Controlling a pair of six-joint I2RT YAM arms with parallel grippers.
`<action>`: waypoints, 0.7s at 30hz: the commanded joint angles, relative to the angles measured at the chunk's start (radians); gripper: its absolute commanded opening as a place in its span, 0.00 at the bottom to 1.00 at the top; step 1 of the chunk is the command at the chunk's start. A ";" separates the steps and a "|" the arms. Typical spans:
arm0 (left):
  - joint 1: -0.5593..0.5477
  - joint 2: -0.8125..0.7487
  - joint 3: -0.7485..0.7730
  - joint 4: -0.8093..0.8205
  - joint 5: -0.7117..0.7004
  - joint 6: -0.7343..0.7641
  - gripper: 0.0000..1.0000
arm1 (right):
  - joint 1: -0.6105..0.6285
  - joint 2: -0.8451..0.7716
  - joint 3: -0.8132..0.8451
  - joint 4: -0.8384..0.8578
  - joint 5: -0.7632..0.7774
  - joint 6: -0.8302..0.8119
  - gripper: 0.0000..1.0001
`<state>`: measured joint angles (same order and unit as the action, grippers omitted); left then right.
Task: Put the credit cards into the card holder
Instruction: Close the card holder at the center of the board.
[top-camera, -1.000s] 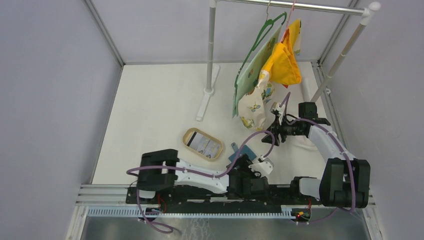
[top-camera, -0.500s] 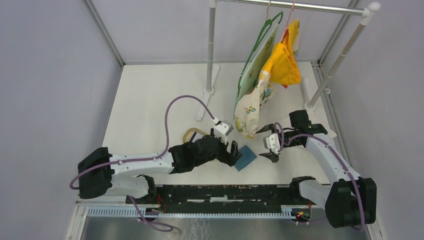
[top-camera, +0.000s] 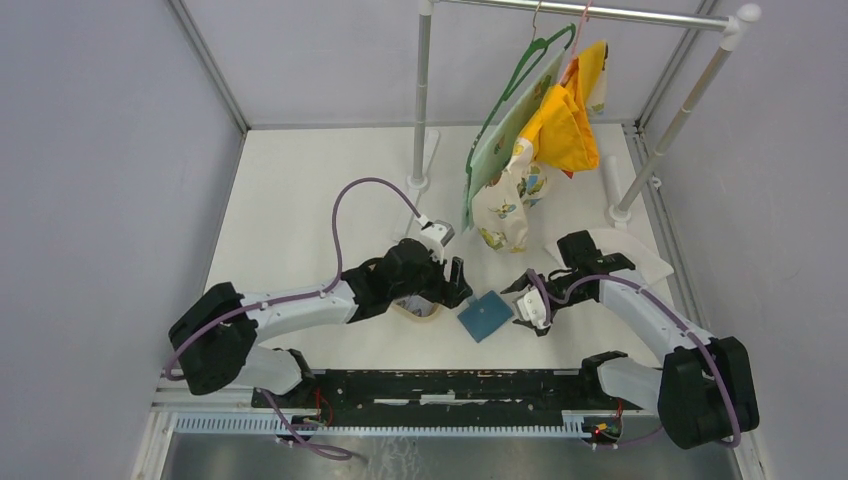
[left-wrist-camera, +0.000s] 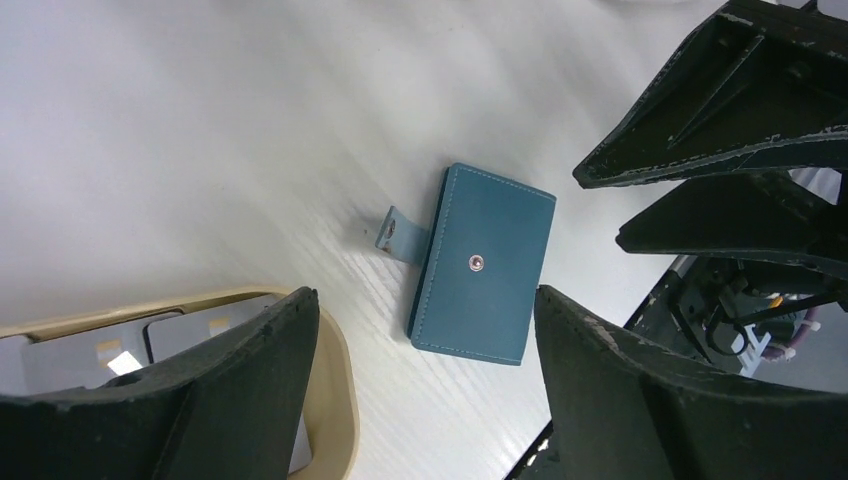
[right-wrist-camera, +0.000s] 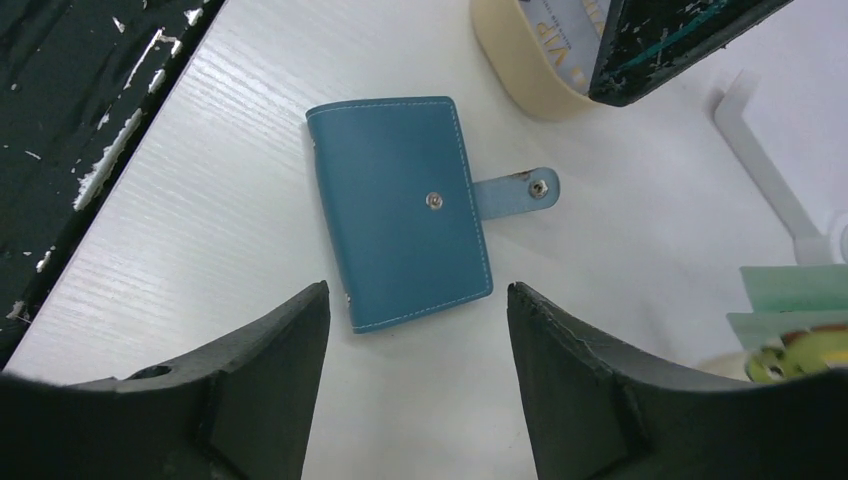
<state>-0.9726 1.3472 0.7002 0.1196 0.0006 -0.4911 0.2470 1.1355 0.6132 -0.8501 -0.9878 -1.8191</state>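
White table (top-camera: 300, 200) stretching under clothes rack (top-camera: 650, 15). Wallet (top-camera: 485, 316) lying flat, cover closed, strap unsnapped and sticking out sideways. Left gripper (left-wrist-camera: 425, 300) hovering just beside wallet, jaws spread, holding nothing. Right gripper (right-wrist-camera: 417, 300) hovering at wallet's opposite side, jaws spread, empty. Cards (left-wrist-camera: 190, 335) sitting in tray (left-wrist-camera: 335, 370) near wallet's strap side.

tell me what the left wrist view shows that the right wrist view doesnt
Only the left wrist view: some cables. Only the right wrist view: the rack's white foot, a patterned cloth, the black rail. Both: the card holder, shut with its strap unsnapped, lying flat, and the tan tray holding credit cards.
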 joint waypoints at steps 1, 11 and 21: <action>0.024 0.064 0.059 0.052 0.111 0.060 0.84 | 0.015 -0.005 -0.026 0.077 0.049 0.052 0.68; 0.081 0.221 0.165 0.006 0.217 0.119 0.67 | 0.100 0.040 -0.042 0.152 0.128 0.138 0.51; 0.133 0.334 0.222 -0.061 0.316 0.186 0.36 | 0.173 0.083 -0.045 0.202 0.206 0.203 0.41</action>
<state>-0.8547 1.6627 0.8841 0.0780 0.2481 -0.3790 0.3965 1.2026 0.5716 -0.6849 -0.8234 -1.6516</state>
